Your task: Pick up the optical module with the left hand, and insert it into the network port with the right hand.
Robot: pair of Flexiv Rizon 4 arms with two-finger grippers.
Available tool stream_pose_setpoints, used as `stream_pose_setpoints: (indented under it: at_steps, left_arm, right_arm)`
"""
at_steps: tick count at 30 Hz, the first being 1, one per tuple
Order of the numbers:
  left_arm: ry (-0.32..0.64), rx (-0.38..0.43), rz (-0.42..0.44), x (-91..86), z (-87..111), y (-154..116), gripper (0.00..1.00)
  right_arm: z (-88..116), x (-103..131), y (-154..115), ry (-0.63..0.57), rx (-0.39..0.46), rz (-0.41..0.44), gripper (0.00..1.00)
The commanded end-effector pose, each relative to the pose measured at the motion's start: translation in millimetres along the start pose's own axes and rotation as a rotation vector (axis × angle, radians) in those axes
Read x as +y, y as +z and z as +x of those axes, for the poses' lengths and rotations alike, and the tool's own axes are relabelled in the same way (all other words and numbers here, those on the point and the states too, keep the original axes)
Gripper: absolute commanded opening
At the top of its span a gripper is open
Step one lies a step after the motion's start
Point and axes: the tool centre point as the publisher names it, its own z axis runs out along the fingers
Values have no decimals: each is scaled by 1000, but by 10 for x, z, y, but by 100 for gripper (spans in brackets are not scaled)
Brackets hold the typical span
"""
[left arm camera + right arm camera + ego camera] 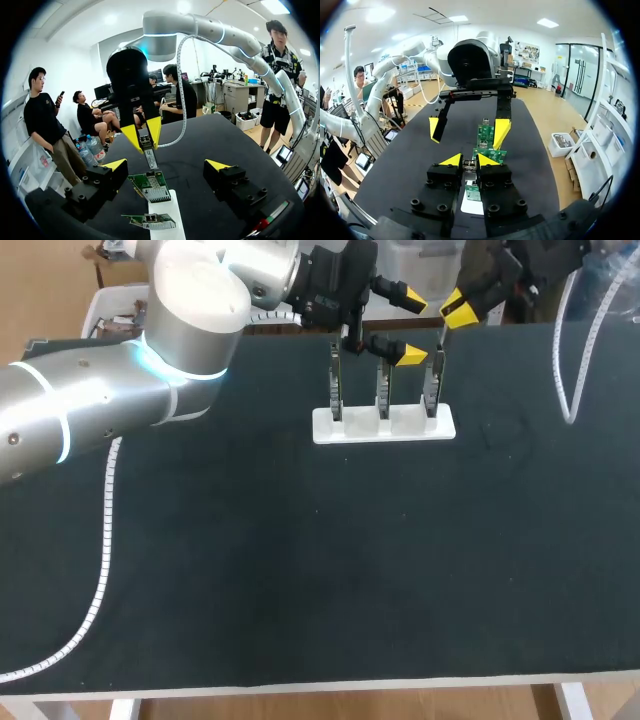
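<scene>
A thin silver optical module point(439, 352) hangs upright in my right gripper point(456, 312), which is shut on it just above the rightmost network card point(431, 392) on the white stand point(352, 430). In the right wrist view the module point(468, 165) sits between the pinched yellow tips of that gripper point(468, 160), with the card's port edge directly under it. My left gripper point(408, 328) is open and holds nothing, hovering behind the middle card point(383, 390). From the left wrist, the open left gripper point(166, 165) faces the module point(149, 159) and the card point(151, 182) below it.
A third card point(335, 390) stands at the stand's left end. A white corrugated cable point(100, 570) trails across the left of the black table point(300, 580), and another cable loop point(572, 360) hangs at the far right.
</scene>
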Motion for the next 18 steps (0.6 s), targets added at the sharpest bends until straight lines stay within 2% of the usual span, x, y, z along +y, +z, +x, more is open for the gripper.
stream_pose_setpoints:
  at_steps: [1, 18]
  left_arm:
    - [-1, 4, 0, 2, -10, 2, 100]
    - [-1, 4, 0, 2, -10, 2, 100]
  right_arm:
    - [20, -115, -5, 4, 0, -51, 0]
    - [58, -160, 21, 16, 3, -62, 0]
